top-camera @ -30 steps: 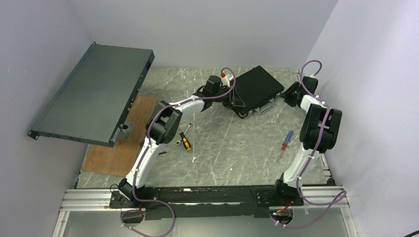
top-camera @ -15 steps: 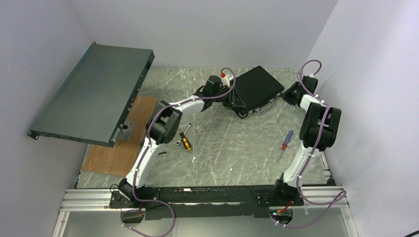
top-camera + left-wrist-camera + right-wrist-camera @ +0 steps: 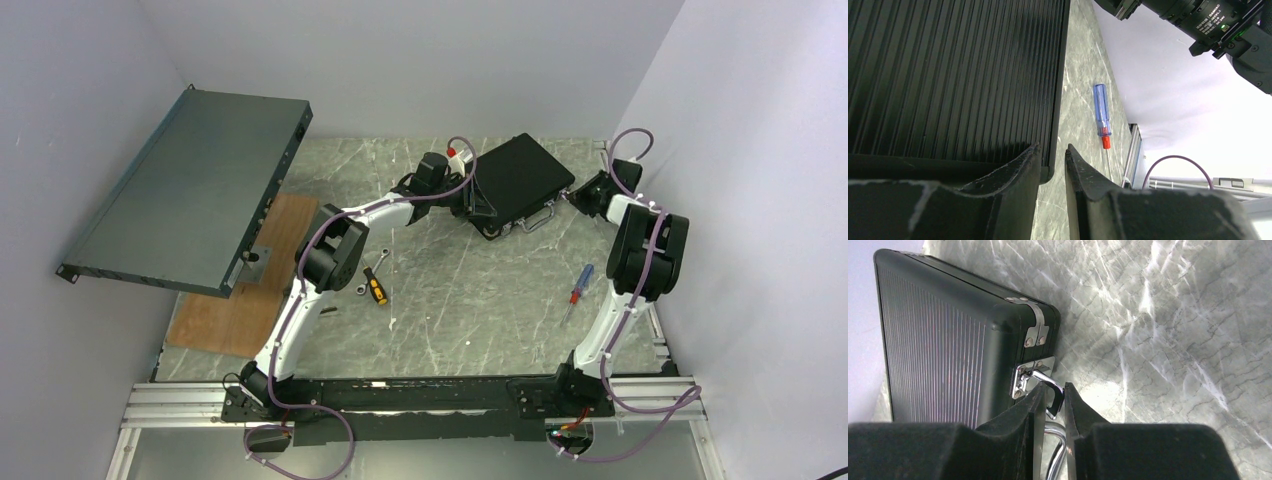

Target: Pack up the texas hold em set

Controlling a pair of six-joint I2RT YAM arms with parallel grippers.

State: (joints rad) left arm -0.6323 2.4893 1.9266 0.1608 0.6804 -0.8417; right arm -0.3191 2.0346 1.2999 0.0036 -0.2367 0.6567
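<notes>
The texas hold em set shows only as its closed black ribbed briefcase (image 3: 520, 178), lying flat at the back of the marble table (image 3: 470, 300); chips and cards are hidden. My left gripper (image 3: 480, 207) is at the case's near-left side, and in the left wrist view its jaws (image 3: 1052, 150) are slightly apart at the edge of the briefcase (image 3: 948, 75). My right gripper (image 3: 573, 196) is at the case's right corner. In the right wrist view its jaws (image 3: 1054, 390) are at the silver latch (image 3: 1039, 375) of the briefcase (image 3: 933, 340).
A blue-handled screwdriver (image 3: 578, 285) lies on the right of the table, also seen as the blue screwdriver (image 3: 1101, 115). A yellow-handled screwdriver (image 3: 375, 289) and a wrench (image 3: 371, 269) lie near the left arm. A big dark-grey metal panel (image 3: 190, 190) leans over a wooden board (image 3: 250, 295) at left.
The right gripper's jaws have narrowed around the latch, and the right arm has shifted slightly. The left arm and the case have not moved.
</notes>
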